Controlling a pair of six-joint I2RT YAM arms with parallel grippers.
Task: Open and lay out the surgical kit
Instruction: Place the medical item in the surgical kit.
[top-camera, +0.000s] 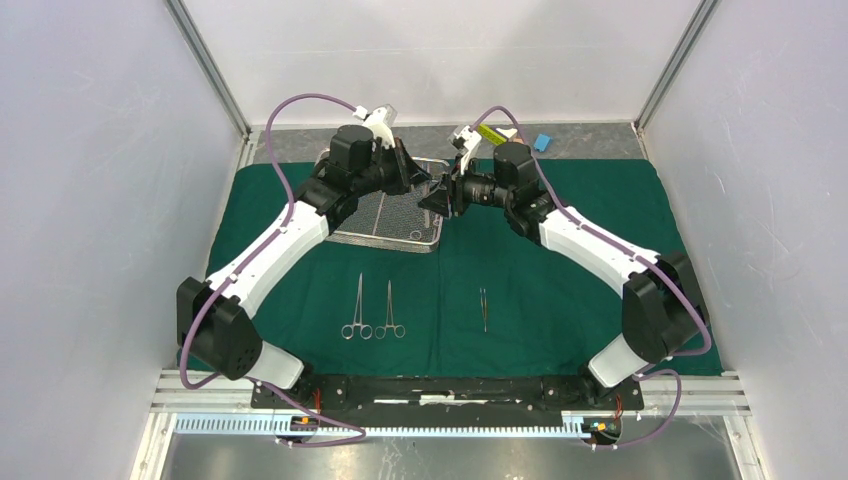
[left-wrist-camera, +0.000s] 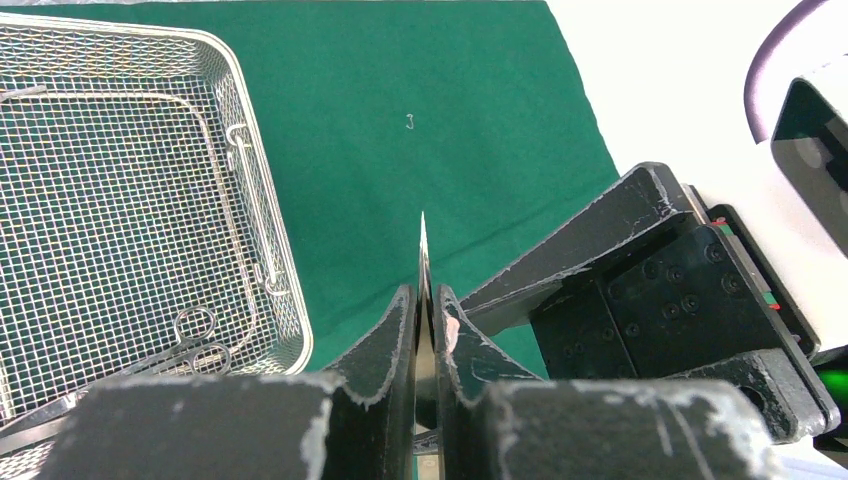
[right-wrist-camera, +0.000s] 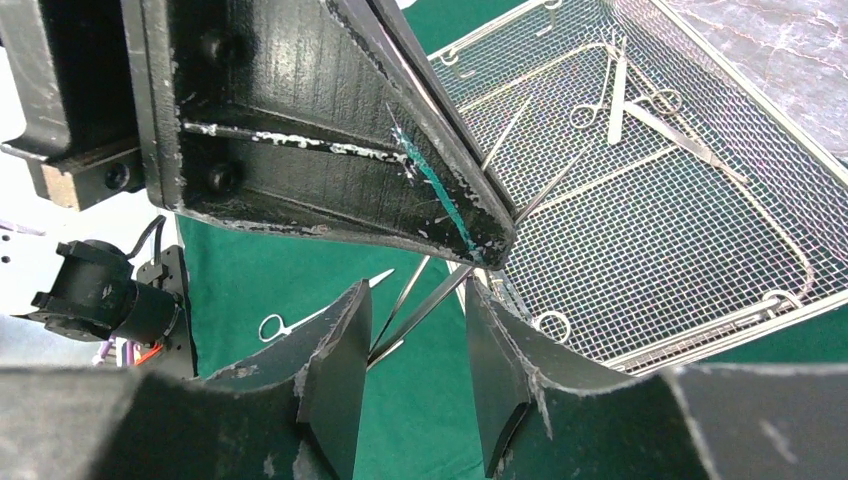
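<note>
Left gripper (left-wrist-camera: 425, 300): clenched on slim steel tweezers (left-wrist-camera: 423, 250), held just right of the tray, above the green cloth (top-camera: 560, 270). Right gripper (right-wrist-camera: 415, 290): jaws parted, flanking those tweezers' legs, not clamped. Wire-mesh tray (top-camera: 385, 243): on the cloth's far left part, further instruments (right-wrist-camera: 620, 90) inside. Ring-handled clamps (top-camera: 357, 300), two, and second tweezers (top-camera: 484, 308): flat on the near cloth.
</note>
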